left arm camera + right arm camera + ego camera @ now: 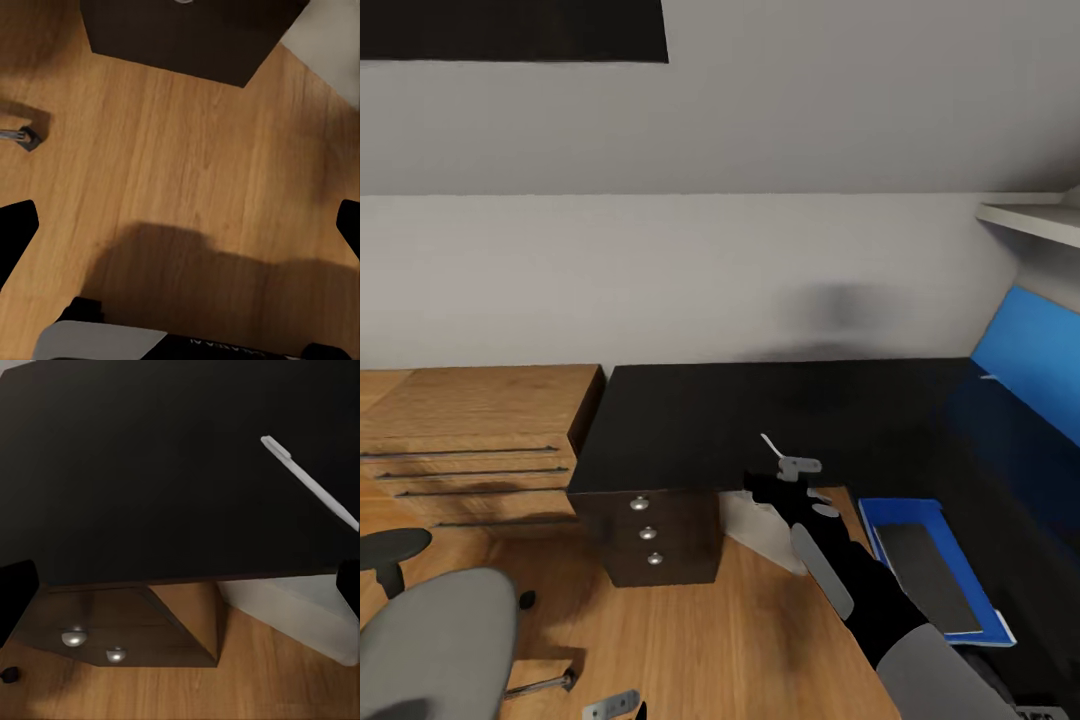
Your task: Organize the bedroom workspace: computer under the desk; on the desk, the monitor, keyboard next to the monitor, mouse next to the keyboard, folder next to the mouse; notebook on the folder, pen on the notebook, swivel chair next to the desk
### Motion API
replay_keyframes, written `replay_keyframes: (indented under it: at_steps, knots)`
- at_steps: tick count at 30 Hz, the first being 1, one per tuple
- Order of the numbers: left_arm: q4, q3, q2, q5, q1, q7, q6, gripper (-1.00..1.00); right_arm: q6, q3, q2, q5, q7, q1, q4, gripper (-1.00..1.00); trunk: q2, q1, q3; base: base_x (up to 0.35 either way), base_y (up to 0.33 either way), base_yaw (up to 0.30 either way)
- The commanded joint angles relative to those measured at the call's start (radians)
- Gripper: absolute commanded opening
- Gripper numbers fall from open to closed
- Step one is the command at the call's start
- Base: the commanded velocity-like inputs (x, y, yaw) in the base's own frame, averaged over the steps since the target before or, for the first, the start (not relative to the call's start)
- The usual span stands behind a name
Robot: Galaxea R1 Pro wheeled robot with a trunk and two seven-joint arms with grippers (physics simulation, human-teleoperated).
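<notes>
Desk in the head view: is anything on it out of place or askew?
The pen stands out: it slants near the front edge of the desk, at the right gripper, not on the notebook, which lies on the folder. Whether it is gripped, I cannot tell.

Walls (pixel 660 270): plain pale grey. Floor (pixel 740 640): warm wood planks, shadowed. Wooden drawer unit (pixel 470 440) stood against the wall. White shelf (pixel 1030 218) was mounted high, beside a large blue panel (pixel 1035 360).
</notes>
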Motion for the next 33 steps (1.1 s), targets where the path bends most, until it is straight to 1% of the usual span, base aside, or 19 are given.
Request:
replay_keyframes:
  at_steps: [1,5,8,12,13,15,16,17,18,20,21,23,24,26,28,30,33]
  knots:
    - [0.0,-0.008,0.001,0.008,-0.001,0.009,-0.004,1.0,0.002,0.002,-0.007,-0.01,-0.007,-0.001,0.0,1.0,-0.001,0.001,-0.002,0.309,0.0,0.041]
    - [0.0,-0.006,0.001,0.009,-0.001,0.008,-0.005,1.0,0.002,0.002,-0.026,-0.01,-0.004,-0.001,0.006,1.0,-0.001,0.001,-0.002,0.242,0.0,0.02]
    - [0.001,-0.005,0.001,0.009,-0.001,0.008,-0.006,1.0,0.01,0.0,-0.03,-0.009,-0.013,-0.002,0.009,1.0,-0.001,0.001,-0.002,0.101,0.0,0.006]
    - [0.001,-0.005,0.001,0.01,-0.001,0.008,-0.007,1.0,0.069,-0.002,-0.033,-0.009,-0.046,-0.013,0.012,1.0,-0.001,0.001,-0.002,0.034,0.0,0.002]
    - [0.002,-0.006,0.001,0.009,-0.001,0.008,-0.008,1.0,0.106,-0.003,-0.032,-0.009,-0.063,-0.029,0.02,1.0,-0.001,0.001,-0.002,0.015,0.0,0.001]
    - [0.002,-0.006,0.001,0.009,-0.001,0.008,-0.015,1.0,0.134,-0.004,-0.031,-0.009,-0.075,-0.053,0.037,1.0,-0.001,0.001,-0.002,0.011,0.0,0.001]
    - [0.002,-0.006,0.001,0.009,-0.001,0.008,-0.027,1.0,0.15,-0.005,-0.03,-0.009,-0.083,-0.082,0.064,1.0,-0.001,0.001,-0.002,0.006,0.0,0.0]
    - [0.003,-0.006,0.002,0.009,-0.001,0.008,-0.034,1.0,0.156,-0.005,-0.029,-0.009,-0.086,-0.098,0.078,1.0,-0.001,0.001,-0.002,0.005,0.0,0.0]
    - [0.004,-0.005,0.003,0.01,-0.001,0.008,-0.049,1.0,0.164,-0.006,-0.029,-0.009,-0.091,-0.13,0.108,1.0,-0.001,0.001,-0.002,0.003,0.0,0.0]
    - [0.004,-0.005,0.004,0.01,-0.001,0.008,-0.062,1.0,0.171,-0.006,-0.028,-0.009,-0.095,-0.161,0.137,1.0,-0.001,0.001,-0.002,0.002,0.0,0.0]
    - [0.004,-0.004,0.005,0.01,-0.001,0.008,-0.072,1.0,0.176,-0.006,-0.028,-0.009,-0.097,-0.189,0.163,1.0,-0.001,0.001,-0.002,0.001,0.0,0.0]
    - [0.004,-0.004,0.005,0.01,-0.001,0.008,-0.078,1.0,0.181,-0.006,-0.028,-0.009,-0.098,-0.215,0.186,1.0,-0.001,0.001,-0.002,0.001,0.0,0.0]
    - [0.005,-0.004,0.006,0.01,-0.001,0.008,-0.081,1.0,0.185,-0.006,-0.028,-0.009,-0.099,-0.238,0.212,1.0,-0.001,0.001,-0.002,0.0,0.0,0.0]
    - [0.006,-0.004,0.006,0.01,-0.001,0.008,-0.083,1.0,0.191,-0.006,-0.028,-0.009,-0.1,-0.259,0.241,1.0,-0.001,0.001,-0.002,0.0,0.0,0.0]
    - [0.014,-0.004,0.006,0.01,-0.001,0.008,-0.085,1.0,0.209,-0.006,-0.028,-0.009,-0.1,-0.3,0.298,1.0,-0.001,0.001,-0.002,0.054,0.0,0.0]
    - [0.025,-0.004,0.006,0.009,-0.001,0.008,-0.086,1.0,0.221,-0.006,-0.028,-0.009,-0.099,-0.323,0.342,1.0,-0.001,0.001,-0.002,0.171,0.0,0.0]
    - [0.029,-0.005,0.006,0.008,-0.001,0.008,-0.087,1.0,0.227,-0.005,-0.027,-0.008,-0.096,-0.34,0.402,1.0,-0.001,0.001,-0.002,0.262,0.0,0.0]
